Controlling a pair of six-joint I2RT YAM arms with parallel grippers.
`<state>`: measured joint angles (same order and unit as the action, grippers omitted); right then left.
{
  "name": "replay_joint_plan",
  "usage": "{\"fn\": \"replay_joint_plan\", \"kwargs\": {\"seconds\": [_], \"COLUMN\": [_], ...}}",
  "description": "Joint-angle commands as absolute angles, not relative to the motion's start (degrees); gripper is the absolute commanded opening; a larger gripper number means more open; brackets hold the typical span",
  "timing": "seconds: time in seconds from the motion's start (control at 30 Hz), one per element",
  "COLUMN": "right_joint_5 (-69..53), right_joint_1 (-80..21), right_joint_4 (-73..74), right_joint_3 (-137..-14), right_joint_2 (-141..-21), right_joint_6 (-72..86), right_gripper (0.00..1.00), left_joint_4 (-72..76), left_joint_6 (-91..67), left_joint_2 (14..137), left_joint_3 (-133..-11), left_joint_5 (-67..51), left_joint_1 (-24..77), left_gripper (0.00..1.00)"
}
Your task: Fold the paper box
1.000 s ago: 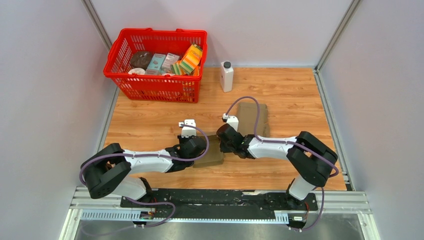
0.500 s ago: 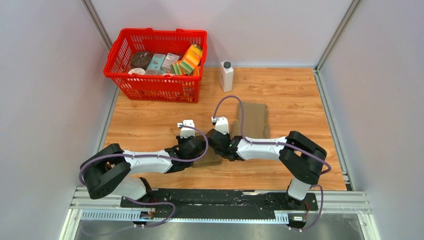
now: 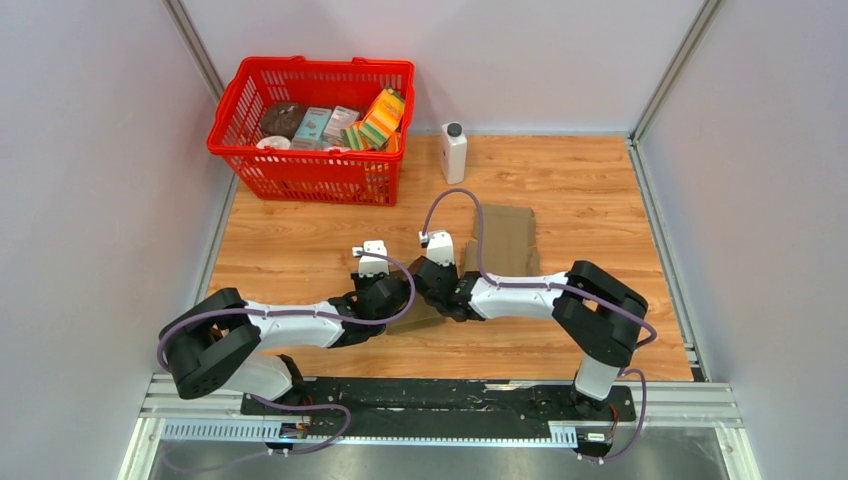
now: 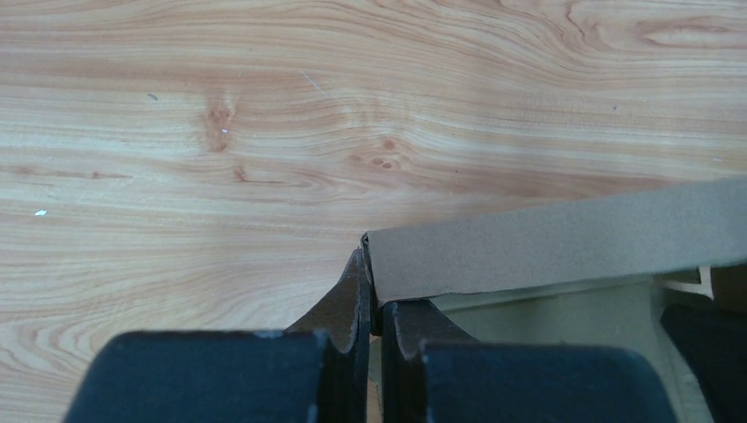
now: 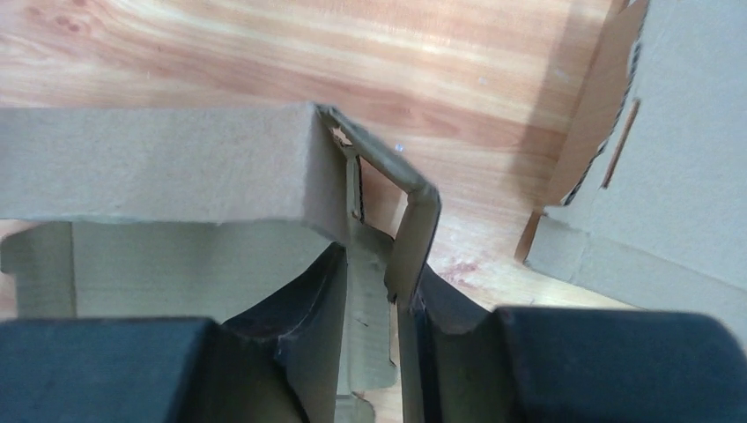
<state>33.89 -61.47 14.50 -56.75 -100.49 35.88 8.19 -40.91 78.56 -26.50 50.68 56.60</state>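
Note:
The paper box point(image 3: 428, 314), small and of brown card, lies at the table's near middle, mostly hidden under both wrists. My left gripper point(image 3: 402, 300) is shut on the box's left corner; in the left wrist view its fingertips point(image 4: 372, 284) pinch the edge of the upright wall point(image 4: 546, 247). My right gripper point(image 3: 434, 292) stands at the box's right end. In the right wrist view its jaws point(image 5: 377, 264) are slightly open astride a bent side flap point(image 5: 414, 225), which rests against the right finger, beside the long wall point(image 5: 159, 167).
A second flat cardboard sheet point(image 3: 506, 240) lies just behind the right arm and shows at the right point(image 5: 669, 150) of the right wrist view. A red basket point(image 3: 312, 64) of groceries stands at the back left, a white bottle point(image 3: 453, 152) at the back middle.
My right arm has moved left over the box until its wrist nearly meets the left one. Its jaws have eased apart a little. The left arm has barely moved.

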Motion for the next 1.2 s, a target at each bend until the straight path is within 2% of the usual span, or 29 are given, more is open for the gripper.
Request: {"fn": "replay_joint_plan", "kwargs": {"seconds": [0.0,0.23,0.33,0.43,0.57,0.73,0.8,0.83,0.9,1.0,1.17], "right_joint_5": [29.63,23.65,23.12,24.86,34.42,33.67,27.01,24.55,20.31,18.37,11.98], "right_joint_1": [-61.44,-57.66,-57.04,-57.65,-60.29,-61.17,-59.43,-58.81,-57.57,-56.69,-53.44], "right_joint_4": [3.72,-4.66,-5.19,-1.68,7.71,4.94,-1.97,-4.37,-9.22,-13.08,-21.51], "right_joint_3": [-51.43,-46.23,-45.35,-48.5,-54.57,-50.3,-47.39,-45.46,-40.71,-35.61,-29.1], "right_joint_2": [-97.75,-95.27,-95.36,-97.03,-100.63,-97.65,-95.02,-93.7,-89.57,-84.12,-80.77], "right_joint_6": [37.97,36.74,36.83,36.3,38.31,38.23,37.53,37.53,37.27,37.26,39.9], "right_gripper": [0.31,0.3,0.27,0.21,0.0,0.0,0.14,0.3,0.45,0.49,0.45], "left_joint_4": [7.73,7.91,7.73,7.91,8.0,8.0,8.09,8.09,7.82,7.21,6.42], "left_joint_6": [-41.75,-41.84,-41.66,-41.66,-41.84,-42.19,-42.45,-42.63,-42.98,-44.56,-47.11], "left_joint_2": [78.93,79.19,78.93,78.92,79.28,79.1,79.01,79.01,79.19,79.54,79.98], "left_joint_3": [-26.46,-26.28,-26.28,-26.28,-26.37,-26.19,-25.93,-25.93,-25.93,-26.01,-26.1], "left_joint_5": [46.93,46.84,47.02,47.2,47.11,47.2,47.11,46.94,46.76,46.84,46.5], "left_joint_1": [57.13,57.04,57.04,57.04,57.04,57.04,57.04,57.04,57.04,57.04,57.04], "left_gripper": [0.0,0.0,0.0,0.0,0.0,0.0,0.0,0.0,0.0,0.0,0.0]}}
